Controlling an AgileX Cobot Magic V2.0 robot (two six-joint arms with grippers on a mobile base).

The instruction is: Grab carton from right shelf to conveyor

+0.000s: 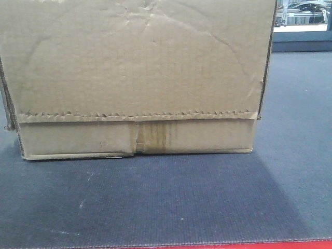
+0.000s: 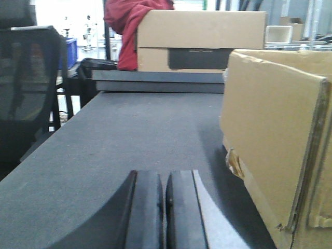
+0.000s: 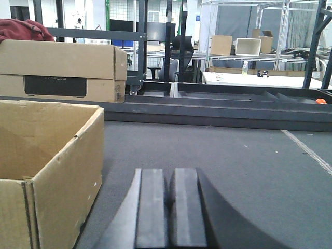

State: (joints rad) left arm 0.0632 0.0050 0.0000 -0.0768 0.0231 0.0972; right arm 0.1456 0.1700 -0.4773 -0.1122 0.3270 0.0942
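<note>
On the conveyor, the carton rests upright, its base in contact with the dark grey ribbed belt. Front view: the creased brown face fills most of the frame; a serrated-edged flap runs across the lower part of the face, and a strip of tape crosses the seam below it, near the middle. A red edge strip borders the belt along the bottom of the frame. The carton's top is open, as the right wrist view shows, with the bare cardboard interior visible.

Left wrist view: the left gripper hangs low over the belt just beside the carton's side wall, not touching it; its two dark pads are pressed together with nothing between them. A torn scrap of tape sticks out at the carton's lower edge.

Right wrist view: the right gripper sits low over the belt beside the opposite wall of the carton, apart from it, its pads likewise brought together and empty.

Background: a second closed cardboard box with a dark label stands beyond the far end of the belt, with a red cloth draped on it. A black mesh chair stands to one side of the belt.
</note>
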